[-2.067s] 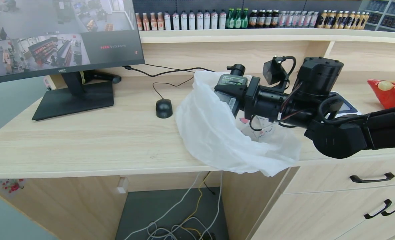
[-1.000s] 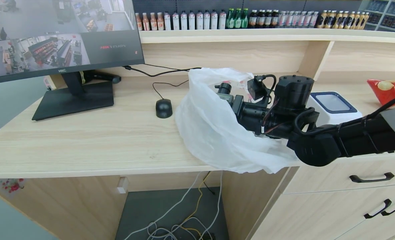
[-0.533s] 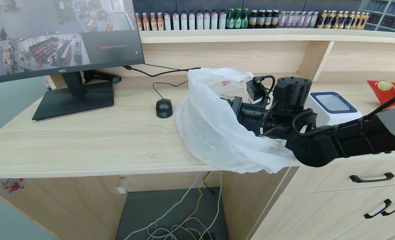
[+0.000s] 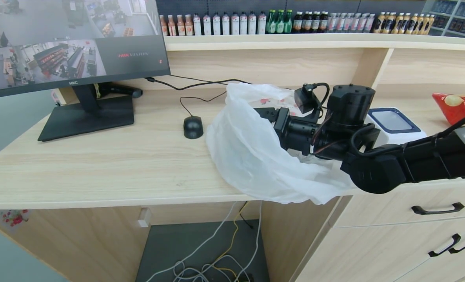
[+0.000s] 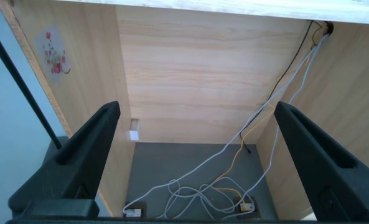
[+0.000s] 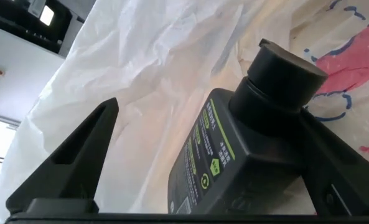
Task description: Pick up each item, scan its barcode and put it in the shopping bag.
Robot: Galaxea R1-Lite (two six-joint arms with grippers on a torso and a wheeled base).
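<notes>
A white plastic shopping bag (image 4: 252, 156) lies open on the wooden counter (image 4: 118, 164), hanging a little over its front edge. My right gripper (image 4: 264, 112) reaches into the bag's mouth from the right. In the right wrist view a dark bottle (image 6: 234, 162) with a black cap and a green label lies inside the bag (image 6: 159, 68). It rests between the widely spread fingers (image 6: 66, 162), and the gripper is open. My left gripper (image 5: 196, 107) hangs open and empty below the counter, facing the wooden panel underneath.
A white barcode scanner (image 4: 393, 121) stands right behind my right arm. A red snack bag (image 4: 458, 105) lies at the far right. A black mouse (image 4: 193, 127) and a monitor (image 4: 71, 39) occupy the counter's left. Loose cables (image 5: 221, 186) lie under the desk.
My right arm lowered the dark bottle from above the bag down into it. It has now drawn back and up slightly, and the bottle no longer shows at the fingers in the head view.
</notes>
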